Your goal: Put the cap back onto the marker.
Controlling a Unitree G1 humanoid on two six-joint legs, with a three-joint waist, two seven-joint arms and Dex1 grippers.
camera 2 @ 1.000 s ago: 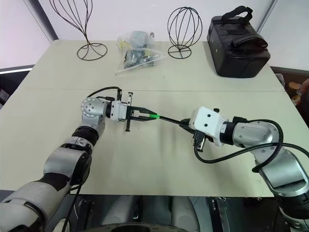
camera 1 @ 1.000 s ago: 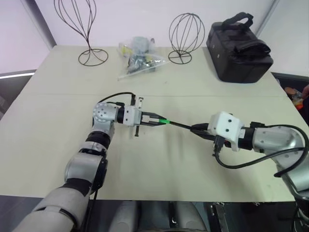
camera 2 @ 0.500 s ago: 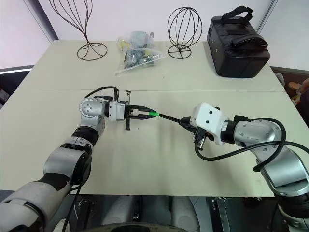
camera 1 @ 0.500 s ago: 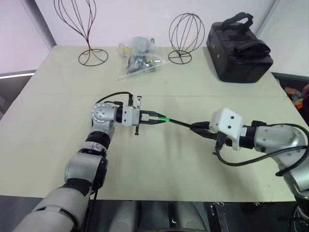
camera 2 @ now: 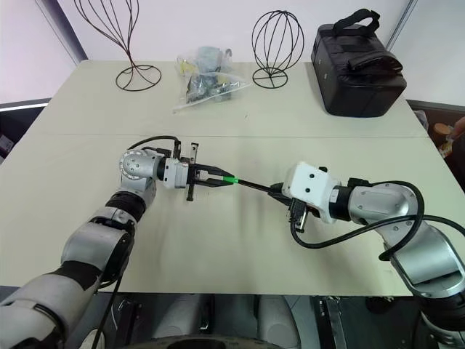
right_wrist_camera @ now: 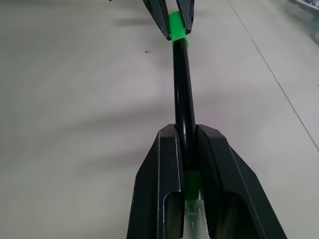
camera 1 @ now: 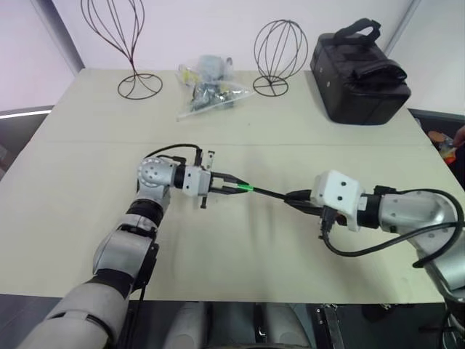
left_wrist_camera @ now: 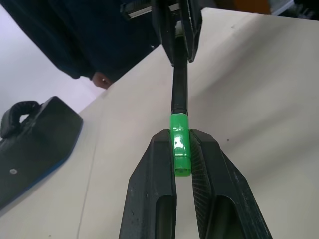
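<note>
My left gripper [camera 1: 234, 189] is shut on the bright green cap [left_wrist_camera: 180, 142], held above the middle of the table. My right gripper [camera 1: 293, 197] is shut on the thin black marker [camera 1: 267, 193], which runs level between the two hands. The marker's far end meets the cap [right_wrist_camera: 176, 22] and the two sit in one straight line, with no gap visible between them. In the right wrist view the black marker [right_wrist_camera: 183, 94] runs from between my fingers straight to the cap.
On the beige table [camera 1: 240, 247], a clear bag of small items [camera 1: 207, 87] lies at the back. Two wire stands [camera 1: 134, 43] [camera 1: 280, 51] flank it. A black case [camera 1: 360, 73] sits at the back right.
Both hands have shifted only slightly and the left hand sank a touch. The cap stays joined to the marker's end throughout, both grips unchanged.
</note>
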